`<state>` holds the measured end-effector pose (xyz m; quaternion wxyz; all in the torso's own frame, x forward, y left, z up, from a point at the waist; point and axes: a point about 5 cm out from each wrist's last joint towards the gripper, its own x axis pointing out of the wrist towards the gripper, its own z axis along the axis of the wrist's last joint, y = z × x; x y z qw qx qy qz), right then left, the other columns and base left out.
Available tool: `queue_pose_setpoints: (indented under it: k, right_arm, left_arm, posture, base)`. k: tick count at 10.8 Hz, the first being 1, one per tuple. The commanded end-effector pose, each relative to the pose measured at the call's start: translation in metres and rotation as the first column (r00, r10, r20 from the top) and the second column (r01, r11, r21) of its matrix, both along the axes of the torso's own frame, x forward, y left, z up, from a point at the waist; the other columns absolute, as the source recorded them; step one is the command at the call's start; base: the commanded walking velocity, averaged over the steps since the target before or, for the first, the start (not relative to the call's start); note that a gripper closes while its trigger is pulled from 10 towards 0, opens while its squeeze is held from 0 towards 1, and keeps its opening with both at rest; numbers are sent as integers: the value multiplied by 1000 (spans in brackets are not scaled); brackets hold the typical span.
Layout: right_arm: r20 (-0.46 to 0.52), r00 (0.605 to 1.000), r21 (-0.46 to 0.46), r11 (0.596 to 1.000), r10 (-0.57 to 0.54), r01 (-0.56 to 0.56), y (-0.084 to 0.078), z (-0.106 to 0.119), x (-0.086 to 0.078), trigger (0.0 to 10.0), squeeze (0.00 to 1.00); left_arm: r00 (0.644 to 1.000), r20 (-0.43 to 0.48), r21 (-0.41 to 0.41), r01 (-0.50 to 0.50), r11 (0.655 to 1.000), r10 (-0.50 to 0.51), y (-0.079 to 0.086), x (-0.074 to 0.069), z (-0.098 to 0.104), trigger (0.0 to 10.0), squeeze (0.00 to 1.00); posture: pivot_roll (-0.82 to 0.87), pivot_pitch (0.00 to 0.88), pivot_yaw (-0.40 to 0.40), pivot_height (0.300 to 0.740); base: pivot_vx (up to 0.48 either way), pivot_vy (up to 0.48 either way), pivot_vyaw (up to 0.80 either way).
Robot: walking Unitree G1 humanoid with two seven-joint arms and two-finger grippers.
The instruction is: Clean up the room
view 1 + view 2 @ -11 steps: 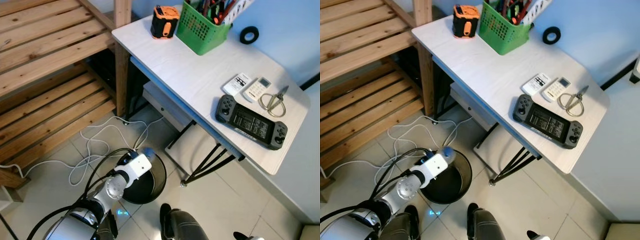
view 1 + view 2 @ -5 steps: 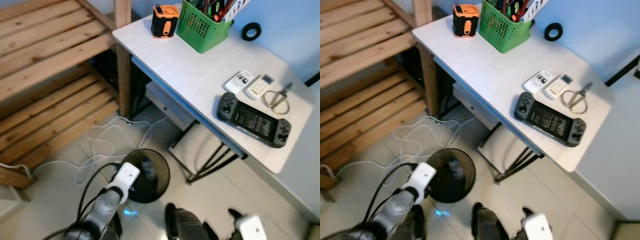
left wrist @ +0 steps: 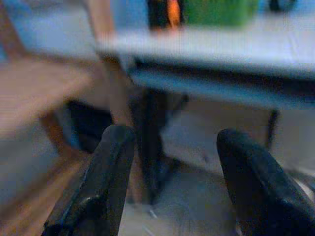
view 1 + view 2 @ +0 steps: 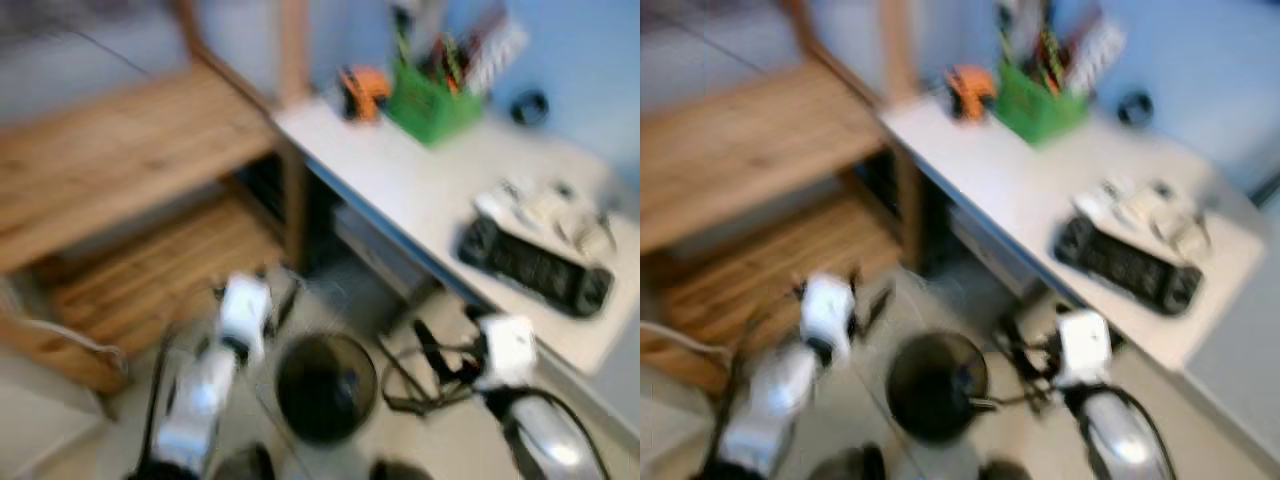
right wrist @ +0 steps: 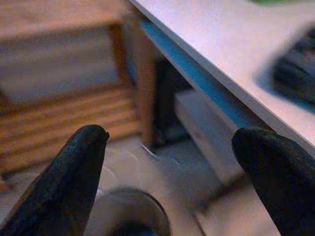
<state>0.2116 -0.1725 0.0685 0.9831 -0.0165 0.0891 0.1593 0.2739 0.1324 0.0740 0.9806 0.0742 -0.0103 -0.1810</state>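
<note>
Since half a second ago my head camera had swung up and blurred, and both arms had risen beside the bin [image 4: 325,385]; the left gripper [image 3: 172,182] had left the bin's rim, and the right gripper [image 5: 177,182] had come into view. I saw both sets of fingers spread wide apart, nothing between them. The bin sat on the floor in front of the desk [image 4: 430,185], something small and pale possibly inside, too blurred to tell. I judged the drop done and the next pickup due from the desk. To do it well I would let the view settle before reaching, then pick one item, such as the black console [image 4: 535,265]. From the right gripper the console lay at about 1 o'clock, near; from the left gripper the bin lay at about 4 o'clock, just beside.
</note>
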Motion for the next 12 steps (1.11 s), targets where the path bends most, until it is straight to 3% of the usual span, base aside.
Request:
queue_pose_setpoints:
  k: [1,3,4,5,6,9,11,12]
  right_arm:
    - [-22,1000,20,1000,13,-13,0,-7,2,10000,0]
    - [-4,1000,25,1000,-17,17,-11,-3,18,10000,0]
    - [29,998,35,998,-50,49,-16,3,34,10000,0]
    - [68,992,73,992,-104,99,-18,12,42,10000,0]
    - [114,960,149,960,-256,238,-27,21,51,10000,0]
    - [122,936,106,943,-329,317,-35,13,36,10000,0]
    - [181,924,42,941,-337,335,-35,11,24,10000,0]
    - [215,932,-2,954,-292,299,-27,11,14,10000,0]
  left_arm:
    - [999,16,-5,-28,1000,28,3,3,8,10000,0]
    - [997,51,-66,-56,996,59,-5,8,30,10000,0]
    - [990,98,-88,-97,991,106,-9,19,48,10000,0]
    - [982,105,-68,-152,986,159,0,18,50,10000,0]
    - [953,164,-4,-259,966,256,13,17,51,10000,0]
    - [906,167,1,-395,919,389,39,3,47,10000,0]
    - [879,29,-122,-470,874,476,40,0,42,10000,0]
    - [877,36,-156,-469,869,480,34,-2,52,10000,0]
  posture:
    - [-53,0,37,740]
    - [-30,0,25,740]
    - [-31,0,13,740]
    - [-38,0,6,740]
    - [-50,0,0,740]
    - [-60,0,-8,740]
    - [-72,0,-3,740]
    - [-70,0,-3,740]
  base:
    - [0,0,0]
    - [0,0,0]
    - [0,0,0]
    - [0,0,0]
    - [0,0,0]
    - [0,0,0]
    - [0,0,0]
    - [0,0,0]
